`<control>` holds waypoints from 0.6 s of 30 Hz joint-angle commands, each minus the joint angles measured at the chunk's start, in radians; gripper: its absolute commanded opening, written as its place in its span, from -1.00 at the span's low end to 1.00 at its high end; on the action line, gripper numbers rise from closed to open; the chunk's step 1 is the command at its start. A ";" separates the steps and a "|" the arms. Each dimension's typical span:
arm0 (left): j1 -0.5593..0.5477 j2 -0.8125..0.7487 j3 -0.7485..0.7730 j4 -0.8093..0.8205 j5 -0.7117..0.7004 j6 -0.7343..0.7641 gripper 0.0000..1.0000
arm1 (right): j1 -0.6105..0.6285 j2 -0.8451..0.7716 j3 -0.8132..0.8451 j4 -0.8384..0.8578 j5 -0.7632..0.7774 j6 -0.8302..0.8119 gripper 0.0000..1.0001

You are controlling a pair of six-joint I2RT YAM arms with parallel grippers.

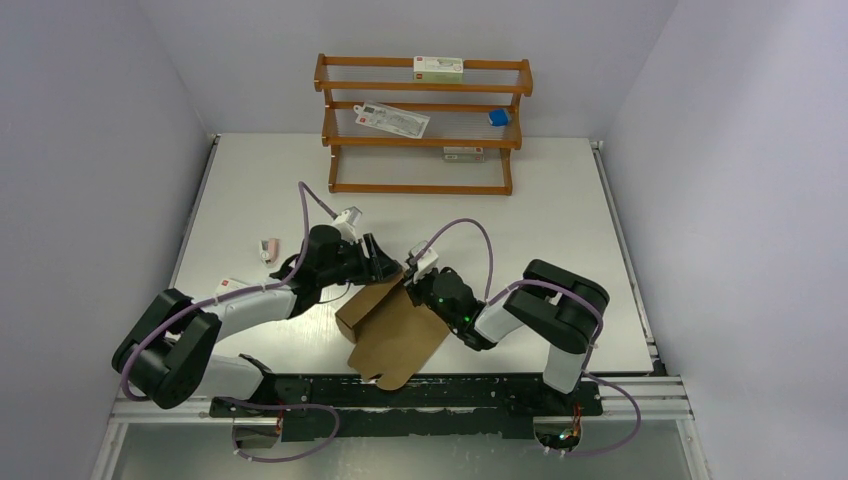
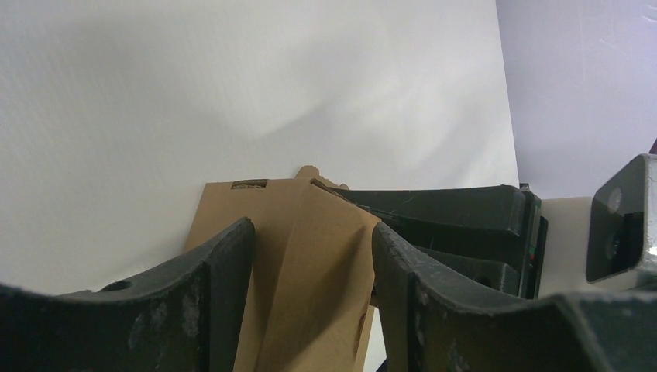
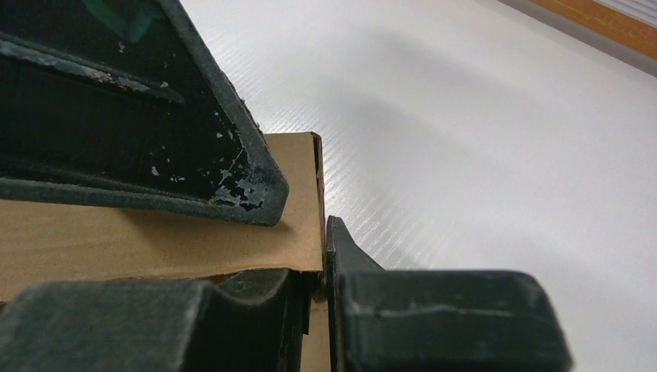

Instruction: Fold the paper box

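Observation:
The paper box (image 1: 395,335) is a plain brown cardboard sheet, partly folded, lying near the table's front edge between the two arms. Its left side is raised into a wall. My left gripper (image 1: 385,268) is open and straddles a raised fold of the box (image 2: 310,263), one finger on each side. My right gripper (image 1: 413,288) is shut on the thin upright edge of the box (image 3: 155,232), with the fingertips (image 3: 335,248) pressed against it. The left gripper's finger (image 3: 155,116) rests on the cardboard right beside it.
A wooden shelf rack (image 1: 420,125) stands at the back with white printed cartons (image 1: 438,67), a blister pack (image 1: 393,120) and a small blue block (image 1: 498,117). A small pink and white object (image 1: 267,248) lies left of the left arm. A white carton (image 1: 232,287) lies by the left forearm.

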 commanded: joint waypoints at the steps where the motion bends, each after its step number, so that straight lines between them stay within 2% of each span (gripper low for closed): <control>1: -0.051 -0.034 -0.006 0.034 0.109 -0.053 0.19 | -0.010 0.030 0.008 -0.021 0.098 0.039 -0.77; 8: -0.076 -0.041 -0.017 0.066 0.118 -0.076 0.19 | -0.004 0.032 0.030 -0.034 0.136 0.046 -0.71; 12: -0.076 -0.069 0.020 -0.046 0.041 -0.015 0.22 | -0.002 0.030 0.023 -0.025 0.114 0.029 -0.61; 18: -0.075 -0.102 0.154 -0.289 -0.153 0.127 0.37 | -0.002 0.004 0.010 -0.039 0.078 0.004 -0.19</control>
